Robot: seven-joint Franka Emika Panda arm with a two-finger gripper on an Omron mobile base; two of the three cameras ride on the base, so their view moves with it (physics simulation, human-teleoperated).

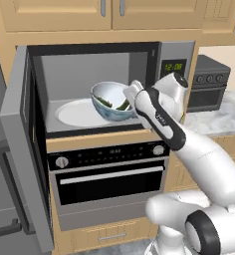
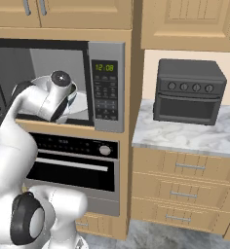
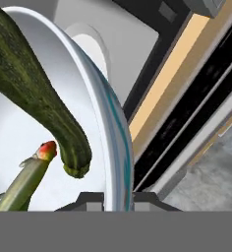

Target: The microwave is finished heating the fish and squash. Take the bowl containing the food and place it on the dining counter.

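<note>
Currently gripper clamped on bowl rim, lifted above turntable. Bowl rigid, likely light, breakable; rim pinch tilts it, food may slide.

The white arm is rising from the base, bending at its dark elbow joint and reaching forward and up toward the open microwave. Its forearm is slanting up to the wrist, with the hand turned sideways at the cavity's mouth. The gripper is pinching the rim of the bowl, one finger tip inside the wall and one outside, jaws nearly together, and the bowl is tilting, held off the floor of the cavity
</note>
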